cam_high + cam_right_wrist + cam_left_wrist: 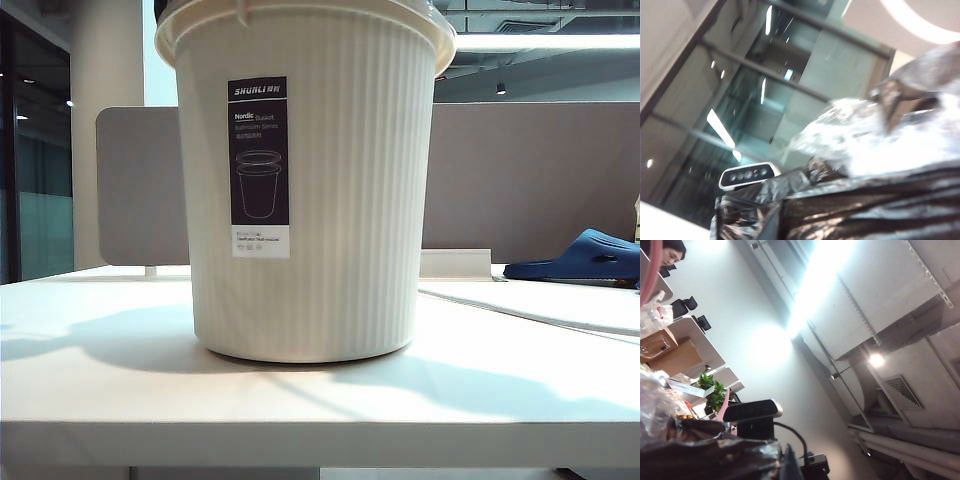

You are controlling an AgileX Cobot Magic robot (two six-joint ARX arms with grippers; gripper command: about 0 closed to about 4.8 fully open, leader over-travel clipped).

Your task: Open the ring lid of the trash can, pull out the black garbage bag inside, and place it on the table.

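- The exterior view shows the can point(310, 180), upright on the tabletop point(100, 390), label facing the camera, long axis vertical, wide mouth up. Its rim runs out of the top of the picture, so the mouth is out of sight there, and of the bag and arms no more than a bit of black shows at the top edge.
- Behind the can stands a grey-brown partition point(520, 180); far right, well apart from the can, lies a blue slipper point(585, 258) on the tabletop.
- The left wrist view points up at the ceiling. The bag point(705, 455), glossy and crinkled, fills the near edge, with clear crumpled plastic point(655, 405) beside it. A curved strip of the pink ring lid point(652, 267) crosses one corner. A black camera point(751, 411) sits just past the bag; further off are a plant point(712, 390) and cardboard boxes point(670, 352).
- The left fingers show only a dark tip, in the left wrist view; they read as clenched. What they hold cannot be told.
- The right wrist view also looks upward: the bag point(865, 205) lies close under the lens, clear plastic point(870, 135) heaped over it, a camera point(747, 175) beyond.
- The right fingers too show only a dark tip, clenched; their hold cannot be told.
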